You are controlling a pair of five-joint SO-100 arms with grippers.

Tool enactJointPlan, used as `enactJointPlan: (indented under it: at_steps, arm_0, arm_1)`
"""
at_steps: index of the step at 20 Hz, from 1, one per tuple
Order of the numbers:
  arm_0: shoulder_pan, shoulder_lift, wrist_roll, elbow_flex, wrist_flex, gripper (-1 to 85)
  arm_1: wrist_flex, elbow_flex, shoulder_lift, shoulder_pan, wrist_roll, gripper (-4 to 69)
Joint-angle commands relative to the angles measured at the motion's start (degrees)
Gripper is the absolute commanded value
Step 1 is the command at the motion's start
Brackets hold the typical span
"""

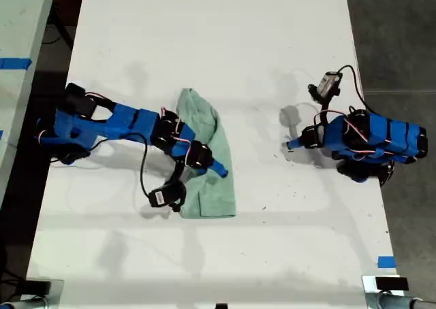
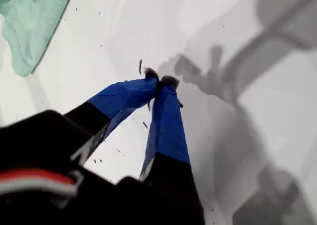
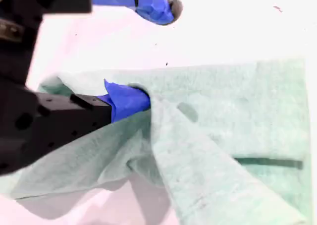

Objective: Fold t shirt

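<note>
t shirt [image 3: 237,131] folds hide my second end effector's [image 3: 148,54] lower finger.

My first gripper [image 2: 159,81]: fingertips pressed together, nothing between, arm folded back at exterior view's right. My second gripper [image 3: 161,56]: jaws spread wide, arm stretched out low from exterior view's left, wrist bent down.
</note>
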Motion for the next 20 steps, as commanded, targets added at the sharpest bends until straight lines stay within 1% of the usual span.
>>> enactJointPlan:
  at_steps: [1,5,13,15,16,18,20]
  arm_0:
    - [-2.5,-4.9,-0.9,-4.0,-0.6,23.5]
    - [-4.3,-9.4,-1.8,-4.0,2.2,23.4]
    - [-5.0,-1.7,-1.4,-3.9,9.8,23.3]
    - [-5.3,-2.0,-2.5,-3.8,12.7,23.2]
    - [-5.3,-2.4,-3.0,-3.8,13.2,23.1]
    - [-5.5,-6.0,-1.1,-5.4,9.4,24.7]
    - [-6.1,-11.9,-0.1,-8.2,7.7,25.2]
  arm_1:
    - [0.1,2.9,0.6,0.2,-0.5,1.7]
    - [0.1,2.9,0.6,0.1,-0.6,1.7]
    - [0.1,2.9,0.6,0.1,-0.6,1.7]
    - [0.1,2.9,0.6,0.1,-0.6,1.7]
    - [0.1,2.9,0.6,0.1,-0.6,1.7]
    - [0.1,2.9,0.6,0.3,-0.6,1.7]
    - [0.1,2.9,0.6,0.1,-0.6,1.7]
